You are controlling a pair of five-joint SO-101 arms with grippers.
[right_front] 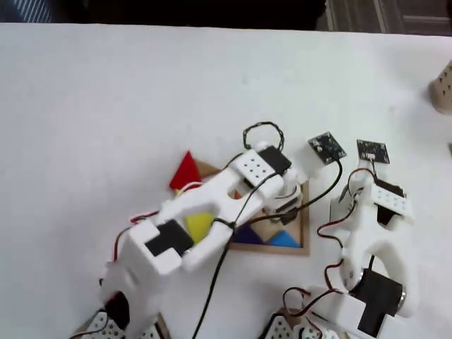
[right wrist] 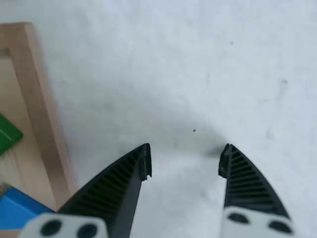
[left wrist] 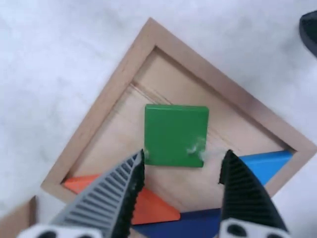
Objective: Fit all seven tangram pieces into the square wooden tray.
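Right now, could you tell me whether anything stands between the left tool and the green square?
Nothing visible does: the left tool hangs open directly over the green square, which lies uncovered on the floor of the tray.

The high camera looks down over the whole counter (right_front: 106, 92) from far up. The wrist cameras look down from close behind the left gripper (left wrist: 183, 156) and right gripper (right wrist: 185, 148). All see the tray (left wrist: 114, 84).

White table (right_front: 141, 92), dark strip (right_front: 176, 10) beyond far edge, tan perforated object (right_front: 443, 88) at right
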